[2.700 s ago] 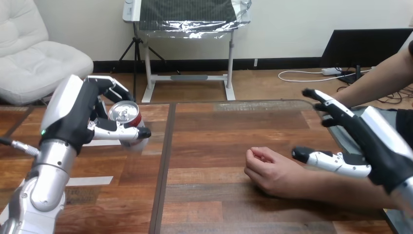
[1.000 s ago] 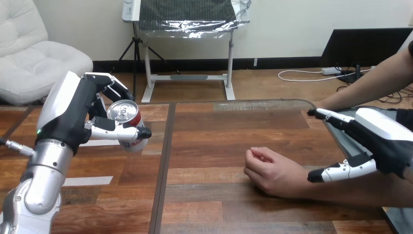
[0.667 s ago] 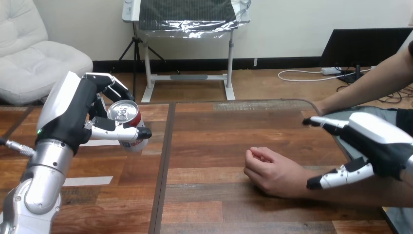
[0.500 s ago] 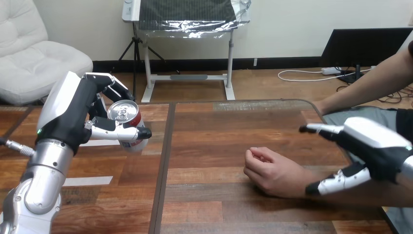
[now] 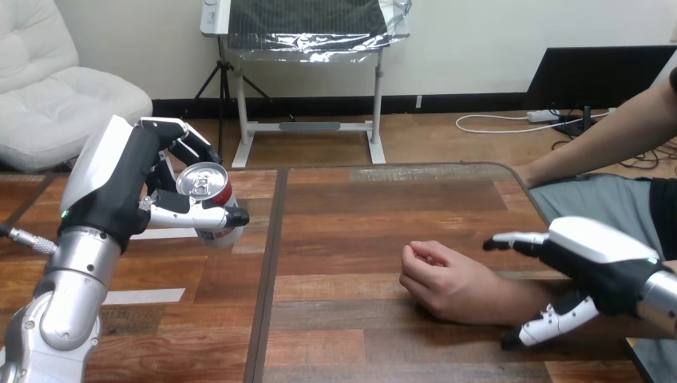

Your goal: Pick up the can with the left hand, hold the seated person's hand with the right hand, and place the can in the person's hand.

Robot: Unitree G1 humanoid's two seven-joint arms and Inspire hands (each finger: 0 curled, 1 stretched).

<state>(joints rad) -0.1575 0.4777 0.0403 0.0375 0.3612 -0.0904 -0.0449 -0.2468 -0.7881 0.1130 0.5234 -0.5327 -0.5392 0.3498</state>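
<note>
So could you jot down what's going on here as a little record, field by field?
object: red and white metal can with a silver top, upright
held by: left hand, fingers curled round it
receiver: person's hand, loosely curled, holding nothing, resting on the brown wooden table
other arm: right hand, open, fingers straight over the person's wrist, thumb on its near side; contact unclear
handover: not yet done
</note>
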